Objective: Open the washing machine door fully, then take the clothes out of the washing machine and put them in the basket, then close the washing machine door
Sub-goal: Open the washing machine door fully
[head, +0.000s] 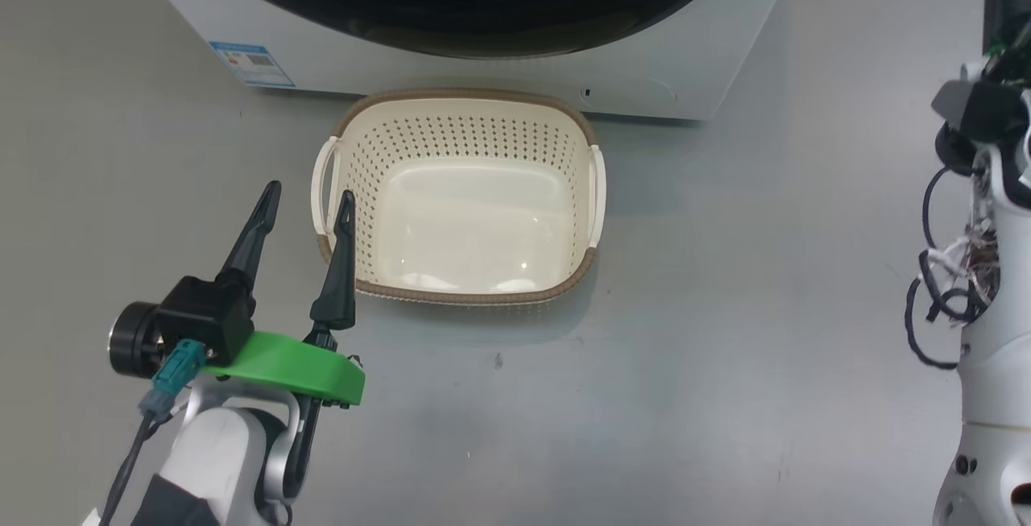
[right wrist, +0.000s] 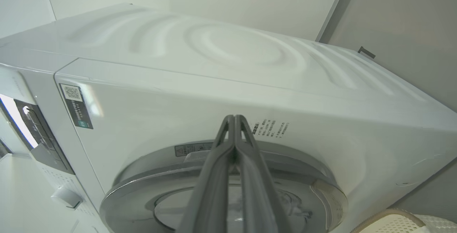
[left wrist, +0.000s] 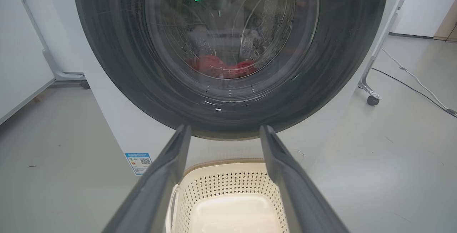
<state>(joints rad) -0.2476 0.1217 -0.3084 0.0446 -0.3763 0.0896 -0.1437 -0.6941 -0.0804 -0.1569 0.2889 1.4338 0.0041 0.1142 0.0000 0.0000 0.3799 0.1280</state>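
Observation:
The washing machine point(head: 451, 67) stands ahead, and its door point(head: 483, 18), a wide glossy black ring, looks closed in the left wrist view. Through the door point(left wrist: 117, 76) glass I see red clothes point(left wrist: 221, 67) low in the drum. The cream basket point(head: 459, 95) sits on the floor in front of the machine with nothing in it. My left gripper point(head: 310, 194) is open and empty, just left of the basket's left handle, and its fingers point at the door over the basket point(left wrist: 221, 165). My right gripper point(right wrist: 234, 118) is shut and empty, with its tip close to the door's rim on the machine point(right wrist: 232, 47).
My right forearm point(head: 987, 188), with loose cables, rises along the right edge. A blue sticker point(head: 251, 64) marks the machine's lower left front. White wheeled frame legs point(left wrist: 371, 97) and a floor cable point(left wrist: 410, 77) lie right of the machine. Grey floor surrounds the basket.

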